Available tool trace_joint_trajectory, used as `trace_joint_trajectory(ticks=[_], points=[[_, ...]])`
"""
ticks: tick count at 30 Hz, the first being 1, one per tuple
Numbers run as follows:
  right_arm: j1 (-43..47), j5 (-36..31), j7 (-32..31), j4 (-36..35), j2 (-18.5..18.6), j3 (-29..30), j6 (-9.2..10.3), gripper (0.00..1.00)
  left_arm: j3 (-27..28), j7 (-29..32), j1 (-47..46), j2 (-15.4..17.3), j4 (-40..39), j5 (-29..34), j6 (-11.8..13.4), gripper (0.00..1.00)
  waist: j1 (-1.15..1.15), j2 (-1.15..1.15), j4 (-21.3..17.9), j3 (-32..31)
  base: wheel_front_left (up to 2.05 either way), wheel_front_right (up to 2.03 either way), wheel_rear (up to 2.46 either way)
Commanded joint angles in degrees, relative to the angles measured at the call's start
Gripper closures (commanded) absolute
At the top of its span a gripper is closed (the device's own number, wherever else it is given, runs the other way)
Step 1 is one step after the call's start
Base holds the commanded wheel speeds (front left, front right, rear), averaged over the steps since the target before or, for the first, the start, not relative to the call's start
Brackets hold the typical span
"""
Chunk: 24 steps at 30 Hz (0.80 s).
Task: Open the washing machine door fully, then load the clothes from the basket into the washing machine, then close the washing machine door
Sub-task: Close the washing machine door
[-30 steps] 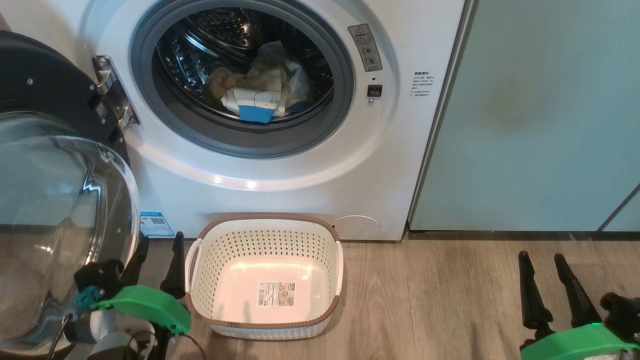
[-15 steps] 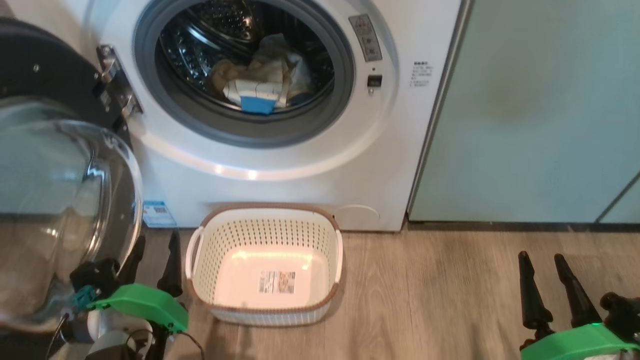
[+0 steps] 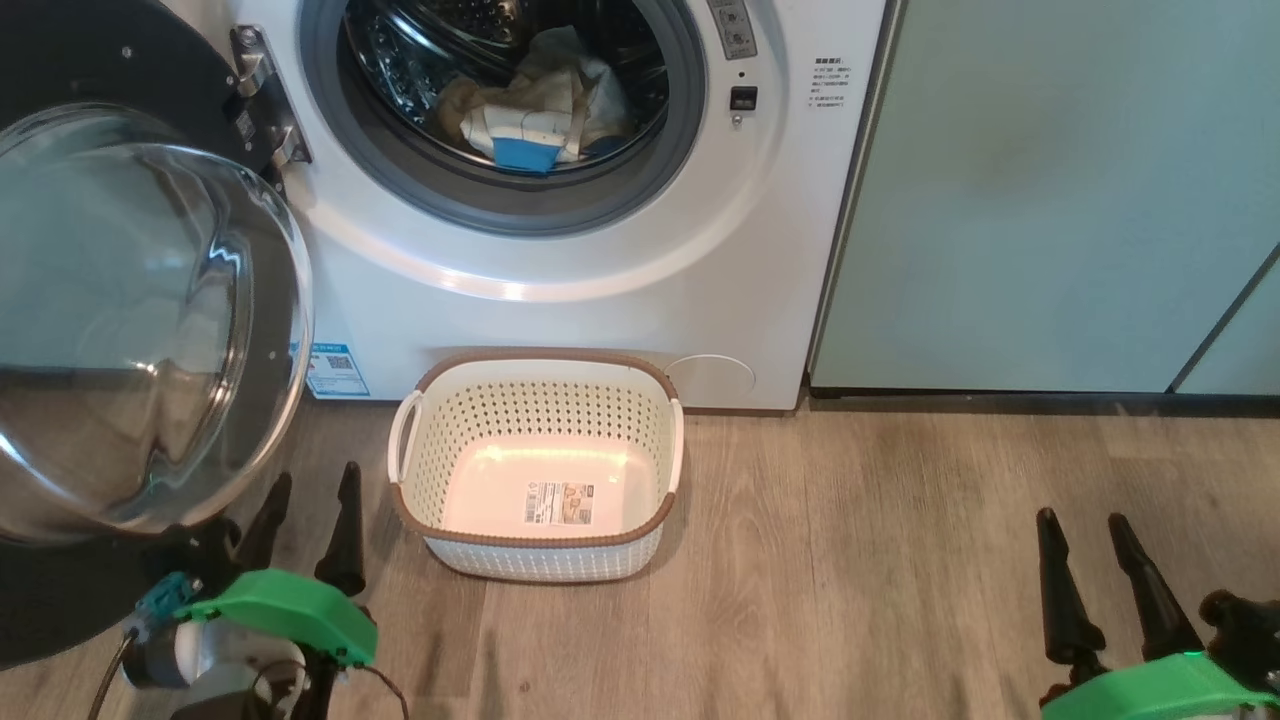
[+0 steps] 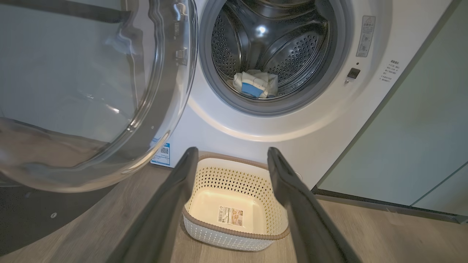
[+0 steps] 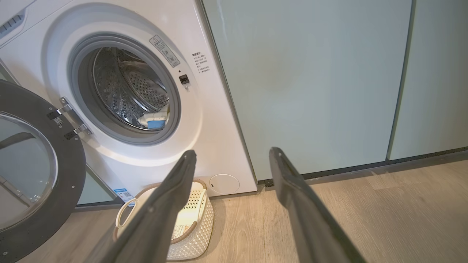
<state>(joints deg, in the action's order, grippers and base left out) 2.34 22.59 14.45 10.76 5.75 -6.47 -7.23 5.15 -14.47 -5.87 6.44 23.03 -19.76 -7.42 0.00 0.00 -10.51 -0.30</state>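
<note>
The washing machine [image 3: 600,290] stands with its door [image 3: 130,330] swung wide open to the left, glass bowl bulging toward me. The pale yellow clothes [image 3: 540,105] with a blue part lie inside the steel drum, also seen as clothes [image 4: 256,83] and clothes [image 5: 155,120]. The cream basket [image 3: 545,410] sits on the floor in front of the washer with just a label on its base, and shows as basket [image 4: 234,175] too. My left gripper [image 3: 310,490] is open, low, left of the basket under the door. My right gripper [image 3: 1085,520] is open at the lower right, holding nothing.
Pale teal cabinet doors [image 3: 1060,190] stand right of the washer. Wood-look floor [image 3: 880,560] stretches between the basket and my right gripper. The open door overhangs the floor at the left, close above my left arm.
The whole head view has shifted: washer and basket sit higher in the picture and so does the door, so the camera moved. Both grippers stay open and keep their places.
</note>
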Motion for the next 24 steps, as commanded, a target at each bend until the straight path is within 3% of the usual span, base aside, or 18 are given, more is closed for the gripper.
trace_joint_trajectory(ticks=[1,24], points=[[-0.8,-0.2,0.5,-1.6,1.0,-1.2,-0.25,0.0,1.8,-0.5,-2.1,1.4,-1.7,-0.1,-0.1,0.0,0.0,0.0,0.0,0.0,-0.52,0.52,0.0],[-0.1,-0.3,0.5,-1.8,0.9,-0.6,-0.25,0.0,2.2,-0.5,-2.4,0.5,-1.5,1.2,-0.1,0.0,0.0,0.0,1.9,-0.4,-0.03,0.03,0.0]])
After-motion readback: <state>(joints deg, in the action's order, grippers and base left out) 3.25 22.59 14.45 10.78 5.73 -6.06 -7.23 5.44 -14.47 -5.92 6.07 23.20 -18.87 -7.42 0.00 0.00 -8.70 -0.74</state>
